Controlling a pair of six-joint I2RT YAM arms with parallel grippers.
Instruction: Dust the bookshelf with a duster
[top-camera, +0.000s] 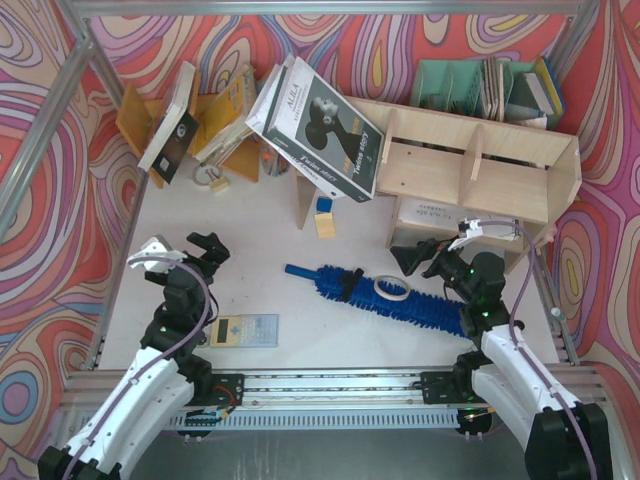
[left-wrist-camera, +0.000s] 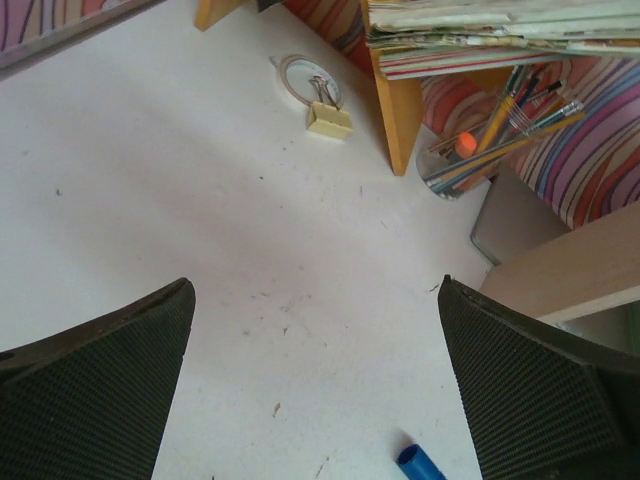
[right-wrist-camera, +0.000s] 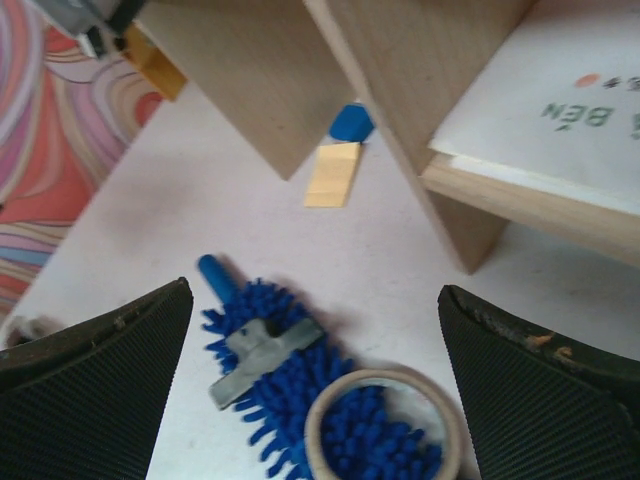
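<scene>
Top external view: the large pale plywood bookshelf (top-camera: 480, 170) with upright dividers stands at the back right of the white table (top-camera: 250, 215); a big black-and-white book (top-camera: 320, 125) leans against its left end; a green slotted file organizer (top-camera: 455, 85) sits behind it; an orange wooden book rack (top-camera: 228, 125) stands at the back left. The long bright blue fluffy duster (top-camera: 432, 308) lies flat on the table in front of the bookshelf, its dark blue handle pointing left, with a pale tape ring (top-camera: 377, 289) resting on its bristles. The left gripper (top-camera: 212, 252) hangs over bare table left of the handle, jaws spread wide and holding nothing; the right gripper (top-camera: 420, 262) hovers just behind the duster's middle, jaws likewise wide and empty; a pale flat calculator-like device (top-camera: 243, 329) lies near the left arm.

Left wrist view: two black ribbed fingers (left-wrist-camera: 100, 390) stand far apart above bare table; the tip of the duster's handle (left-wrist-camera: 420, 463) shows at the bottom edge between them; a pale yellow binder clip (left-wrist-camera: 328, 118) lies farther off, near the orange rack.

Right wrist view: the fingers (right-wrist-camera: 90, 390) stand wide apart; the duster (right-wrist-camera: 290, 395) lies on the table between them, not touched by either; a grey clip (right-wrist-camera: 262, 350) crosses its bristles; the tape ring (right-wrist-camera: 385, 377) sits on it; beyond rise the bookshelf's uprights (right-wrist-camera: 250, 70), with a small yellow wooden wedge (right-wrist-camera: 333, 172) between them.
</scene>
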